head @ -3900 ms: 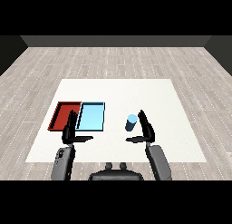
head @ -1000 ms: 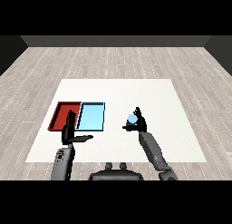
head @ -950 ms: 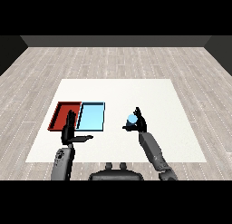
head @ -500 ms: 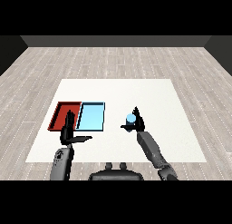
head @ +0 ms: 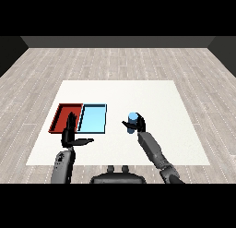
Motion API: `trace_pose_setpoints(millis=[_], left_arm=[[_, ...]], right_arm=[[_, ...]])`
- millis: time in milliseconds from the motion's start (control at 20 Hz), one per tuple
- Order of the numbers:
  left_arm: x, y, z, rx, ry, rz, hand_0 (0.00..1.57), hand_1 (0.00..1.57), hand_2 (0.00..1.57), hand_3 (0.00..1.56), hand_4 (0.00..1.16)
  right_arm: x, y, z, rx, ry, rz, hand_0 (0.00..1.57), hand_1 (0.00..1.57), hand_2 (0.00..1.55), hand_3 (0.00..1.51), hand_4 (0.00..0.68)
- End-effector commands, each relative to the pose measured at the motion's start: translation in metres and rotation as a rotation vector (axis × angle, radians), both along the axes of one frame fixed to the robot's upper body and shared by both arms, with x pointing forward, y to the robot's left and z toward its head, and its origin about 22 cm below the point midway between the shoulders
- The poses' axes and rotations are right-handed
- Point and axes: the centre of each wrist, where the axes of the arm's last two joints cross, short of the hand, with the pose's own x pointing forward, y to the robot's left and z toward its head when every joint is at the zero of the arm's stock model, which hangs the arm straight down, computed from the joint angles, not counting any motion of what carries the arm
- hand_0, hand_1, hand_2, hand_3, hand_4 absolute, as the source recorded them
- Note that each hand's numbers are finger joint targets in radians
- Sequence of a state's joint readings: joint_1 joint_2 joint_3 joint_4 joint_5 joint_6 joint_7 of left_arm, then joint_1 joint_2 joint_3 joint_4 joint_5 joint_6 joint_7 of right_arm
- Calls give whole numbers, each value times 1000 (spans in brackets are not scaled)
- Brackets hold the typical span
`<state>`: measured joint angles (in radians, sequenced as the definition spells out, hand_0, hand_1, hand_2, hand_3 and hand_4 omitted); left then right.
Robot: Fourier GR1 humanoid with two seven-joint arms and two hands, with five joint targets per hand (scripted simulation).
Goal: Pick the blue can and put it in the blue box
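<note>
While the blue can (head: 132,122) is gripped by the right hand (head: 138,125), fingers curled round it, right of centre frame, the carry step is judged underway. The can sits right of the blue tray (head: 92,118), apart from it. Next: a leftward move over the tray, then release. The left hand (head: 70,135) is held relaxed, empty, over the worktop (head: 152,95).

Blue can (head: 132,121), red tray (head: 64,117), light blue tray (head: 92,118) — white table (head: 152,98), black hands.
</note>
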<state>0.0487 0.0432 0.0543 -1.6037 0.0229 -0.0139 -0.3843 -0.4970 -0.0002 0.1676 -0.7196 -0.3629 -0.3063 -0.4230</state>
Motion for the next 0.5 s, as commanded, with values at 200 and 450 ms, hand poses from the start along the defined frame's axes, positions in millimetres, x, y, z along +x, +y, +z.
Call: trace_pose_setpoints(millis=[200, 450], left_arm=[[14, -14, -11, 17, -13, -7, 0, 0, 0, 0, 0], [6, 0, -13, 17, -5, -13, 0, 0, 0, 0, 0]], right_arm=[[1, -8, 11, -28, -69, 23, 1462, 1462, 1462, 1311, 453], [9, 0, 32, -108, -164, 31, 1451, 1451, 1470, 1345, 486]])
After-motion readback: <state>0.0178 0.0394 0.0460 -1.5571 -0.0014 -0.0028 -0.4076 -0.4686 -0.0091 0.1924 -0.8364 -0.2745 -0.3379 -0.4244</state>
